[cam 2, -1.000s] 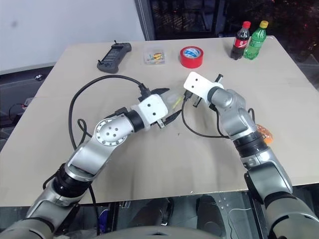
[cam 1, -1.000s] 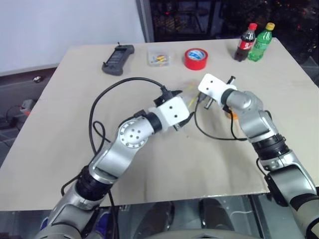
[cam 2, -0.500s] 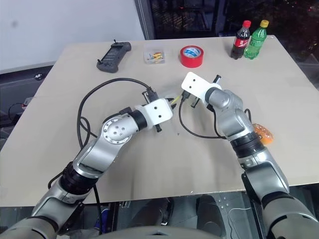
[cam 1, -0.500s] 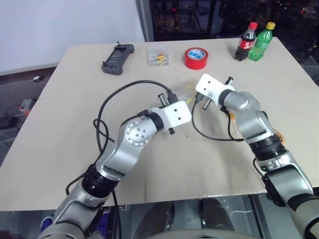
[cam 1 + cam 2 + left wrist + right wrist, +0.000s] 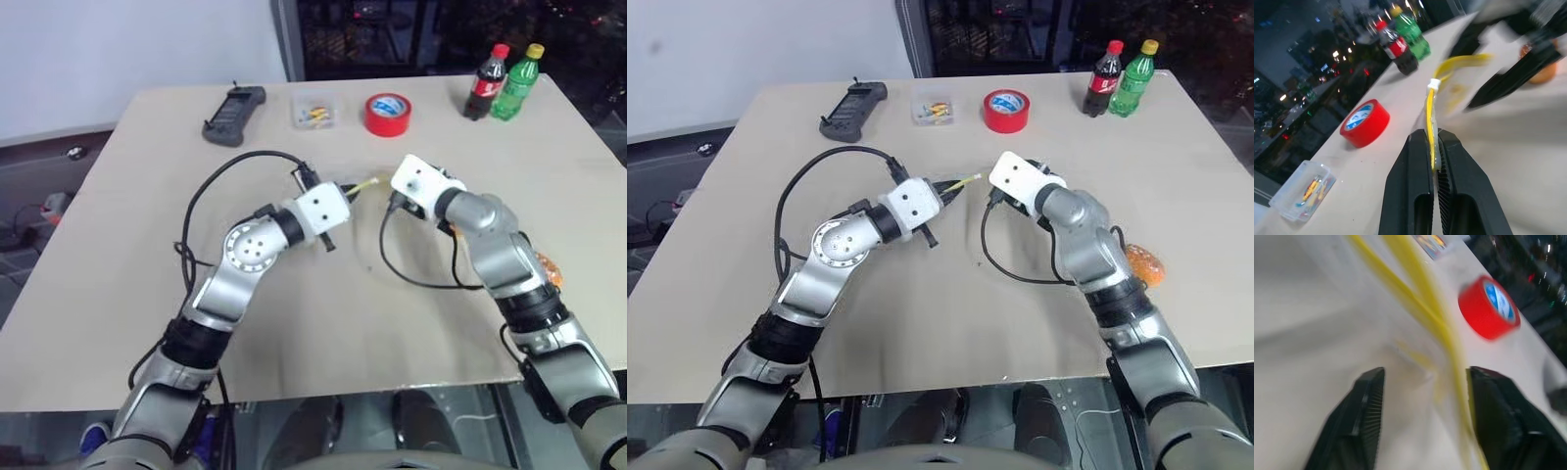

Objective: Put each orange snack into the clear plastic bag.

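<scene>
1. The left gripper was seen pressed together on the yellow seal strip of the clear plastic bag, the strip pinched flat between the two black fingers.
2. The right gripper was seen with its fingers apart, the bag's yellow strip passing between them but gripped by neither.
3. In the head views the bag was held above the table, just between the two grippers, at about twelve o'clock from the table's middle.
4. One orange snack was seen lying on the table at about three o'clock, close beside the right forearm and well apart from the bag. In the left wrist view an orange shape was glimpsed behind the right gripper's fingers; whether it was a snack could not be told.
5. The bag was judged light, floppy and slippery; it would sag and close unless the seal strip was held on both sides. The stiffer strip was judged the best place to be gripped.
6. The snack was judged light, soft and easily crushed; a gentle hold across its narrow sides would be called for.
7. Farther out, a red tape roll, a small clear box, two bottles and a black handset were ranged from eleven to one o'clock.
</scene>
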